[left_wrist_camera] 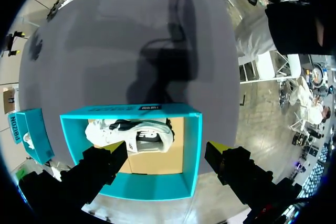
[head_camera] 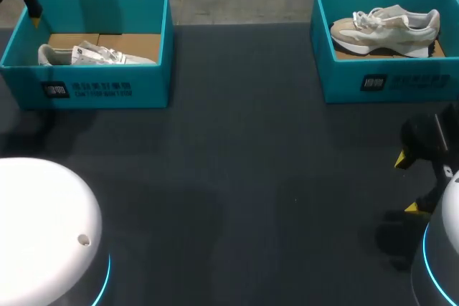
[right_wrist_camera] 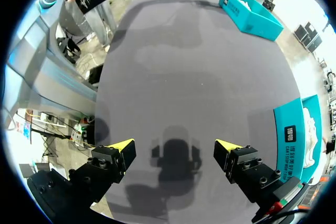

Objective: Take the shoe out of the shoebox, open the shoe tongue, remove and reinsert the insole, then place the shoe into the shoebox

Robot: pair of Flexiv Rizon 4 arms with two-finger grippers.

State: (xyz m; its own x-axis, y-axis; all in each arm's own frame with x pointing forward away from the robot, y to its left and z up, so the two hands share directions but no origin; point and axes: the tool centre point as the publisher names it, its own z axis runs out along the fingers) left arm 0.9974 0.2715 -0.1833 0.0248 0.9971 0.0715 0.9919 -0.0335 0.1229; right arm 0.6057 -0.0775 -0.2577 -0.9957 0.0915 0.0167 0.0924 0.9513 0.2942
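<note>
1. The dark table (head_camera: 237, 177) carries two teal shoeboxes, both at the far edge and well apart.
2. The left shoebox (head_camera: 107, 91) sits at the far left. The white shoe (head_camera: 97, 54) lies inside it on the cardboard floor, close to the near wall.
3. The right shoebox (head_camera: 401, 80) sits at the far right. The beige shoe (head_camera: 384, 30) stands inside it on its sole, toe to the left.
4. The left gripper (head_camera: 32, 12) hangs above the far left corner of the left shoebox. In the left wrist view, the left gripper (left_wrist_camera: 165, 156) has its jaws spread wide. The left shoebox (left_wrist_camera: 191, 145) lies under the fingers, and the white shoe (left_wrist_camera: 131, 134) lies ahead of them. Neither finger touches the box or the shoe.
5. The right gripper (head_camera: 407, 183) is at the near right, above the bare table and nearer than the right shoebox. In the right wrist view, the right gripper (right_wrist_camera: 175, 148) has its jaws spread and holds nothing. Only the table surface lies between the fingers. The right shoebox (right_wrist_camera: 294, 135) is beside the gripper, and the left shoebox (right_wrist_camera: 249, 6) is far ahead.
</note>
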